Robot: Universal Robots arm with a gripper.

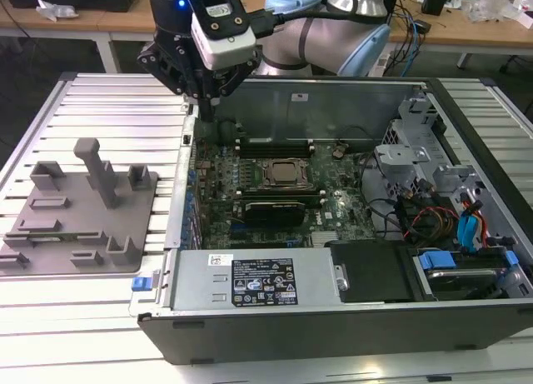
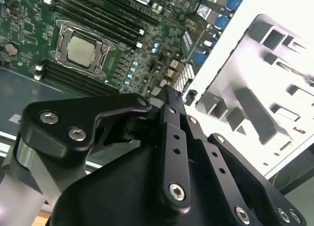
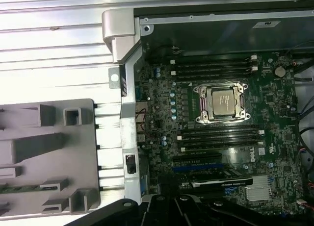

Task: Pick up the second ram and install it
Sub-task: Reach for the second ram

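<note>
In the first wrist view, the second ram (image 3: pixel 19 188), a long, narrow green circuit-board stick, lies lengthwise in a low slot of the grey plastic tray (image 3: pixel 81 157). Only its thin dark-green edge shows between the slot's grey walls, and one end runs past the picture's border. It sits outside the computer case (image 3: pixel 128 138), well apart from the long black memory slots (image 3: pixel 216 133).

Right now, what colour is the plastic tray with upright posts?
The tray is grey; exterior view.
</note>
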